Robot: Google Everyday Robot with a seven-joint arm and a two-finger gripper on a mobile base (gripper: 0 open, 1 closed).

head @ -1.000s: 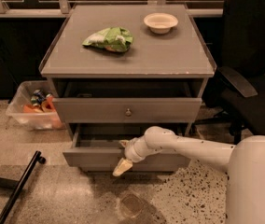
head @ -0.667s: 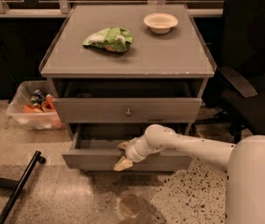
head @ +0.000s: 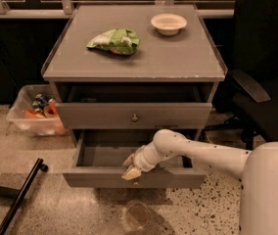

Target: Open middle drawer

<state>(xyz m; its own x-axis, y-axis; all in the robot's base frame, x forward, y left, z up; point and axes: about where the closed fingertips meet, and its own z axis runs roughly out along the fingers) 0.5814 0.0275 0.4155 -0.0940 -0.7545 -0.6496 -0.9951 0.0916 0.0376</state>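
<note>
The grey cabinet (head: 134,58) shows two drawers. The upper one (head: 95,116), with a round knob, stands slightly out. Below it the middle drawer (head: 90,177) is pulled well out, its inside bare. My gripper (head: 130,171) comes in from the right on a white arm and is at the centre of this drawer's front, its fingers closed on the top edge just above the knob (head: 135,182). Anything under this drawer is hidden.
A green bag (head: 114,40) and a white bowl (head: 168,23) lie on the cabinet top. A clear bin (head: 34,114) of items stands at the left on the floor. A black chair (head: 261,82) is at the right. A black bar (head: 21,195) lies at the lower left.
The middle drawer has slid further out toward the camera, with my gripper moving along with its front. The upper drawer and the things on the cabinet top have not moved.
</note>
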